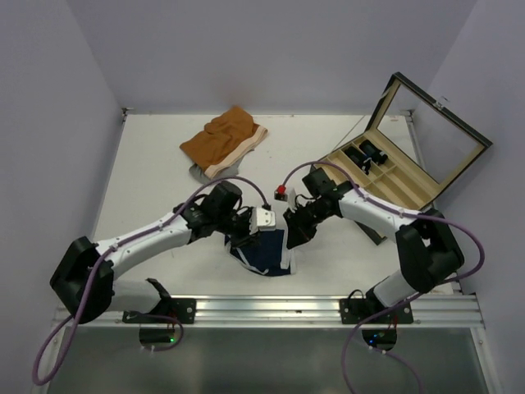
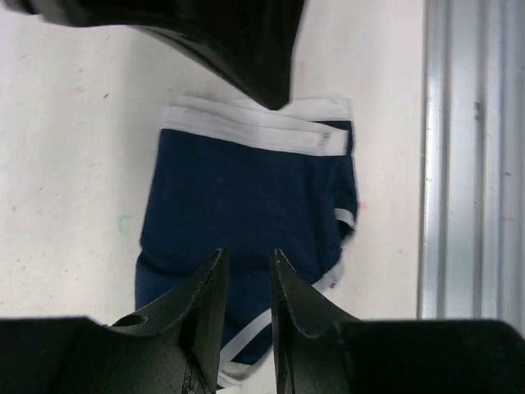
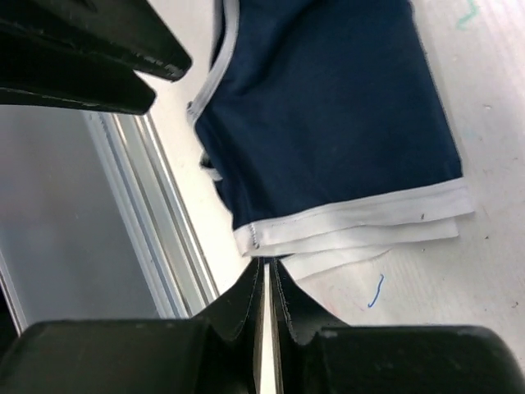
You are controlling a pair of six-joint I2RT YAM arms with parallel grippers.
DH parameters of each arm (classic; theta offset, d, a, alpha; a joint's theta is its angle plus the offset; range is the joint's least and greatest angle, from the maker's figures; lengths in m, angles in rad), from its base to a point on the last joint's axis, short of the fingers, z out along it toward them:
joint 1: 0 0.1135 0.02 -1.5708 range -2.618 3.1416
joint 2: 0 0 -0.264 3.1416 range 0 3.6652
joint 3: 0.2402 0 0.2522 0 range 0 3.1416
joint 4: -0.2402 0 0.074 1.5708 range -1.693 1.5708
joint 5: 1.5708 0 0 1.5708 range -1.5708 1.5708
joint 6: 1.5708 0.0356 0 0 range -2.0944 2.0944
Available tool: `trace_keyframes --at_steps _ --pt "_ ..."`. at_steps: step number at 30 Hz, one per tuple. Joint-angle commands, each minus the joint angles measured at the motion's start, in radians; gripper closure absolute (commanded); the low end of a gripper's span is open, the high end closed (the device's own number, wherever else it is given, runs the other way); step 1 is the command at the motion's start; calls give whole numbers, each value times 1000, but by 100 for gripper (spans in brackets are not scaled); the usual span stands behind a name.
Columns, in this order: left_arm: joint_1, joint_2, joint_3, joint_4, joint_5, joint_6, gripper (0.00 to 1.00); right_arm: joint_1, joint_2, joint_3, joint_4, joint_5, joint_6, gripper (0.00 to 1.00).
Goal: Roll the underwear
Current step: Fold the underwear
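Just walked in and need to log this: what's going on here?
Two robot arms work on navy underwear lying near the table's front edge, not yet rolled. The left gripper is open over the leg end. The right gripper, almost shut, sits at the white waistband; whether it pinches it is unclear.

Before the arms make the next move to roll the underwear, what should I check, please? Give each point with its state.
1. Underwear lying flat on table: ok.
2. Left gripper empty, jaws slightly apart: ok.
3. Right gripper open enough to grasp: not ok, almost shut.
4. Shorts apart from underwear: ok.
5. Underwear clear of rail: ok, near but apart.
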Motion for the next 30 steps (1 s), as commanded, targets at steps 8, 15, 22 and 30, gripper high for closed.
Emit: trace_keyframes --at_steps 8,15,22,30 --pt "244 410 170 37 -70 -196 78 8 260 96 190 151 181 93" --pt "354 479 193 8 -151 -216 83 7 460 316 208 203 230 95" --pt "434 409 172 -9 -131 -152 76 0 486 414 187 203 249 92" --pt "407 168 202 49 -86 -110 66 -110 143 187 269 104 428 87"
